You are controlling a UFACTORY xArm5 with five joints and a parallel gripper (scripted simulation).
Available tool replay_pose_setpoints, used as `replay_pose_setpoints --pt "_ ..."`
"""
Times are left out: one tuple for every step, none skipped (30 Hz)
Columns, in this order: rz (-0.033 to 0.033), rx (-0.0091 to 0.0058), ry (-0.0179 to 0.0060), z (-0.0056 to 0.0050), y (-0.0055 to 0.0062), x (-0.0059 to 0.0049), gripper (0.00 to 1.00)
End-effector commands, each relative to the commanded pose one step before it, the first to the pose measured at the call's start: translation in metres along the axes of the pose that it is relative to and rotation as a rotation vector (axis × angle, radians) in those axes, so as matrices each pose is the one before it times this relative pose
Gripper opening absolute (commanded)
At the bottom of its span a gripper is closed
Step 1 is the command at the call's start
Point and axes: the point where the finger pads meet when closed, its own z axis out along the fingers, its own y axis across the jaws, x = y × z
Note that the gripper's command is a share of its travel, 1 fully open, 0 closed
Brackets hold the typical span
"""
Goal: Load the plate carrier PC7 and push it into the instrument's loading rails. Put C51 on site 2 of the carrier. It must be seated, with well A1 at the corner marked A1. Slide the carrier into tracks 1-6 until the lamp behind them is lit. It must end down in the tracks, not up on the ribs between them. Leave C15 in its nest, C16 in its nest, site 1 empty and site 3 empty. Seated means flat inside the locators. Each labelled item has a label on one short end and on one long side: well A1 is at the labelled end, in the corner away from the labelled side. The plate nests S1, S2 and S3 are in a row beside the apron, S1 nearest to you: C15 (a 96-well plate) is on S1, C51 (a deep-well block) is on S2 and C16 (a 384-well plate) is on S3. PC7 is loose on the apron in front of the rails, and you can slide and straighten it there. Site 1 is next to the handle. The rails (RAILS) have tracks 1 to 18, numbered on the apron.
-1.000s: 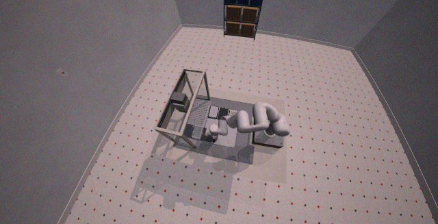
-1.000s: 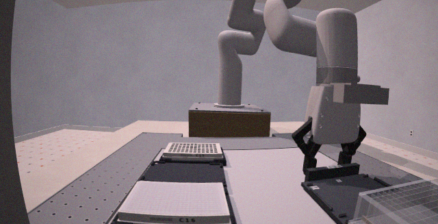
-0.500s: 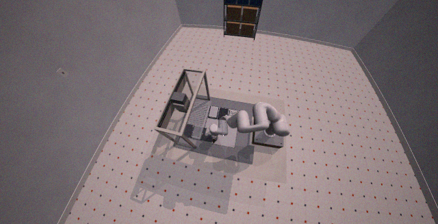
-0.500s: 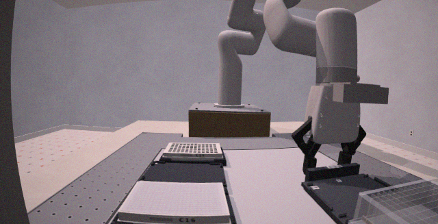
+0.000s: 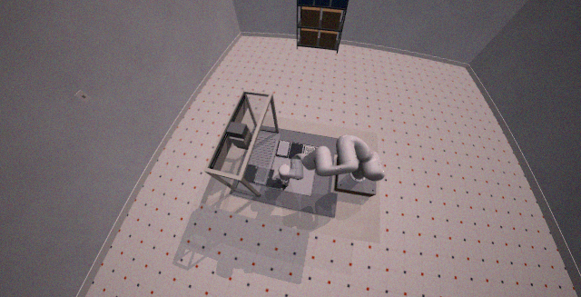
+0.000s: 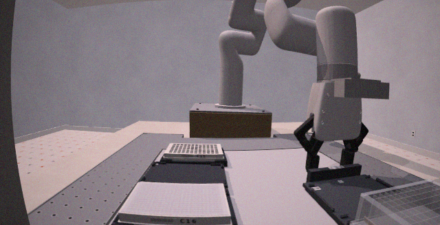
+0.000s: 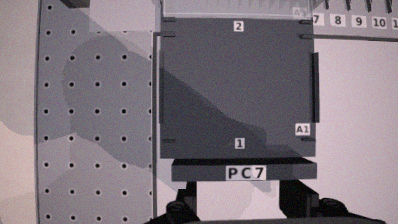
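The dark carrier PC7 (image 7: 237, 90) lies on the pale apron with its far end at the numbered tracks (image 7: 355, 21). Its labelled handle (image 7: 244, 170) points at me. Site 1 (image 7: 239, 143) is bare, with an A1 mark at its right corner. The translucent deep-well block C51 (image 6: 399, 201) sits on the carrier beyond site 1; only its near edge (image 7: 235, 7) shows in the wrist view. My gripper (image 6: 330, 161) is open, its fingers standing just behind the handle and holding nothing. C15 (image 6: 193, 150) and C16 (image 6: 177, 199) rest on their nests; nest S2 (image 6: 185, 173) between them is bare.
A perforated grey board (image 7: 95, 110) runs along the carrier's left side. The arm's brown pedestal (image 6: 230, 120) stands behind the apron. The instrument's frame (image 5: 241, 143) rises over the rails. A shelf rack (image 5: 324, 8) stands at the far wall.
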Motion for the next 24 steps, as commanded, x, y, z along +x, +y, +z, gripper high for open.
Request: replay_pose_setpoints --pt "-0.00067 -0.00143 -0.00549 0.00133 0.00028 -0.00355 0.81" --pt "0.00000 0.00001 0.00000 0.00000 0.00000 -0.00067 0.81" --pt "0.00000 0.00001 0.00000 0.00000 0.00000 -0.00067 0.81" --pt "0.00000 0.00001 0.00000 0.00000 0.00000 -0.00067 0.81" --pt "0.00000 0.00001 0.00000 0.00000 0.00000 -0.00067 0.81" --pt "0.00000 0.00000 0.00000 0.00000 0.00000 -0.00033 0.81" --pt "0.00000 0.00000 0.00000 0.00000 0.00000 0.00000 0.81" --pt "0.00000 0.00000 0.00000 0.00000 0.00000 0.00000 0.81" --pt "0.00000 0.00000 0.00000 0.00000 0.00000 0.00000 0.81" --pt "0.00000 0.00000 0.00000 0.00000 0.00000 0.00000 0.81" --pt "0.00000 0.00000 0.00000 0.00000 0.00000 0.00000 0.81" --pt "0.00000 0.00000 0.00000 0.00000 0.00000 0.00000 0.81" --pt "0.00000 0.00000 0.00000 0.00000 0.00000 0.00000 0.81" --pt "0.00000 0.00000 0.00000 0.00000 0.00000 0.00000 0.81" --pt "0.00000 0.00000 0.00000 -0.00167 0.00002 0.00001 0.81" --pt "0.00000 0.00000 0.00000 0.00000 0.00000 0.00000 0.81" --pt "0.00000 0.00000 0.00000 0.00000 0.00000 0.00000 0.81" --pt "0.00000 0.00000 0.00000 -0.00167 0.00002 0.00001 0.81" --pt "0.00000 0.00000 0.00000 -0.00167 0.00002 0.00001 0.81" --pt "0.00000 0.00000 0.00000 -0.00167 0.00002 0.00001 0.81" --pt "0.00000 0.00000 0.00000 -0.00167 0.00002 0.00001 0.81" --pt "0.00000 0.00000 0.00000 -0.00167 0.00002 0.00001 0.81" --pt "0.00000 0.00000 0.00000 -0.00167 0.00002 0.00001 0.81" --pt "0.00000 0.00000 0.00000 -0.00167 0.00002 0.00001 0.81"
